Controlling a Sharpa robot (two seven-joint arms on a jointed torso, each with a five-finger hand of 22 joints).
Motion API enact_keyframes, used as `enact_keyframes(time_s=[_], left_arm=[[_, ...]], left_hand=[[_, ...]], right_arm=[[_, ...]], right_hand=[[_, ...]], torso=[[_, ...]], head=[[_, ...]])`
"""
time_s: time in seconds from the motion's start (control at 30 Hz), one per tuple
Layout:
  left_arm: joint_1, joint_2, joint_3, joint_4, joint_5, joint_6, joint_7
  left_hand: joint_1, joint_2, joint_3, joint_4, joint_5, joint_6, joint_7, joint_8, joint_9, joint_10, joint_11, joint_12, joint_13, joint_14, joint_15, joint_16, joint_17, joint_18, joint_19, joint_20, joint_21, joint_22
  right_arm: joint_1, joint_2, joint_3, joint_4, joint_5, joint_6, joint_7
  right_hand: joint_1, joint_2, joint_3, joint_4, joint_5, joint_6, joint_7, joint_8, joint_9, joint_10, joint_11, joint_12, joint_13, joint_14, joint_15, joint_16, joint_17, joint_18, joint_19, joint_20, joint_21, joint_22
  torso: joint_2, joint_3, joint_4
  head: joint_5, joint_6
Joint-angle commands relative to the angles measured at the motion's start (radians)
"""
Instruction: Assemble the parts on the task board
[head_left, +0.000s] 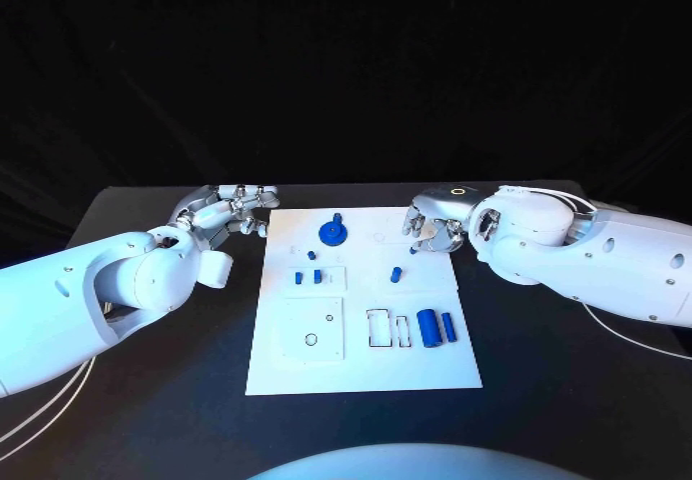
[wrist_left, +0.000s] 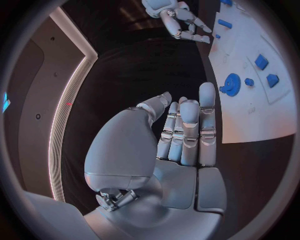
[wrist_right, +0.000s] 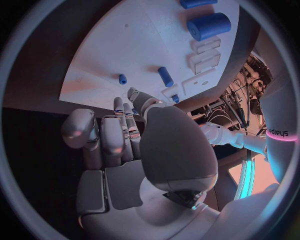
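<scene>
Currently the task board (head_left: 361, 340) lies mid-bench (head_left: 144, 420), blue parts on it: a gear (head_left: 333, 234) near its far edge, a cylinder (head_left: 428, 322) toward the right. Left hand (head_left: 228, 212) and right hand (head_left: 433, 226) flank the far corners, fingers apart, holding nothing.

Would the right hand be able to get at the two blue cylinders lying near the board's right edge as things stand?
Probably yes. The right hand holds nothing, the blue cylinders lie bare on the task board, and nothing stands between them.
</scene>
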Motion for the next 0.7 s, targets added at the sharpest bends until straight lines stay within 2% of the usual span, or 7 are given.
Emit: enact_keyframes(time_s=[0.03, 0.1, 0.4, 0.7], left_arm=[[-0.001, -0.005, 0.0, 0.015, 0.177, -0.005, 0.075], [-0.002, -0.008, 0.0, 0.02, 0.18, -0.005, 0.077], [-0.003, -0.014, 0.0, 0.038, 0.185, -0.004, 0.083], [-0.003, -0.014, 0.0, 0.046, 0.181, -0.005, 0.075]], left_hand=[[-0.003, 0.005, -0.008, -0.001, -0.003, 0.006, 0.0, 0.008, 0.0, 0.003, -0.003, 0.007, 0.002, -0.006, 0.0, -0.005, -0.005, 0.02, -0.005, -0.003, -0.008, -0.003], [-0.003, 0.005, -0.009, -0.001, -0.003, 0.006, 0.0, 0.008, 0.0, 0.003, -0.003, 0.008, 0.002, -0.007, 0.0, -0.005, -0.006, 0.02, -0.004, -0.003, -0.009, -0.003], [-0.001, 0.007, -0.016, -0.001, -0.002, 0.007, 0.0, 0.01, -0.001, 0.001, -0.003, 0.013, 0.002, -0.012, 0.0, -0.01, -0.016, 0.02, -0.003, -0.004, -0.014, -0.007], [0.003, 0.011, -0.02, -0.003, -0.001, 0.007, 0.0, 0.011, -0.001, -0.001, -0.003, 0.017, 0.003, -0.015, -0.001, -0.014, -0.024, 0.02, -0.002, -0.004, -0.019, -0.01]], right_arm=[[-0.004, 0.003, 0.0, 0.004, -0.086, 0.081, -0.039], [-0.006, 0.004, 0.0, 0.005, -0.089, 0.09, -0.041], [-0.016, 0.022, -0.001, -0.012, -0.106, 0.096, -0.043], [-0.031, 0.047, -0.001, -0.046, -0.093, 0.105, -0.017]], right_hand=[[-0.003, -0.014, 0.006, 0.0, -0.005, -0.004, -0.008, -0.006, -0.002, -0.012, 0.001, -0.003, -0.011, 0.03, -0.003, -0.002, -0.002, 0.009, 0.003, -0.004, -0.007, -0.002], [-0.006, -0.018, 0.007, 0.0, -0.007, -0.007, -0.007, -0.007, -0.003, -0.017, 0.001, -0.003, -0.017, 0.03, -0.003, -0.003, -0.003, 0.009, 0.003, -0.004, -0.008, -0.003], [-0.01, -0.02, 0.015, -0.002, -0.009, -0.01, -0.006, -0.006, -0.003, -0.029, 0.003, -0.002, -0.035, 0.029, -0.002, -0.008, -0.008, 0.009, 0.003, -0.005, -0.012, -0.008], [-0.006, 0.01, 0.058, -0.007, -0.006, 0.013, -0.003, 0.0, 0.002, 0.003, 0.005, 0.01, -0.059, 0.03, 0.002, -0.01, -0.011, 0.008, 0.007, -0.001, -0.013, -0.007]], torso=[[0.001, -0.0001, -0.0034], [0.001, 0.0014, -0.0033], [0.001, 0.0018, -0.0012], [0.001, 0.0016, -0.0014]], head=[[0.002, 0.001], [0.003, 0.001], [-0.001, 0.001], [0.0, -0.001]])
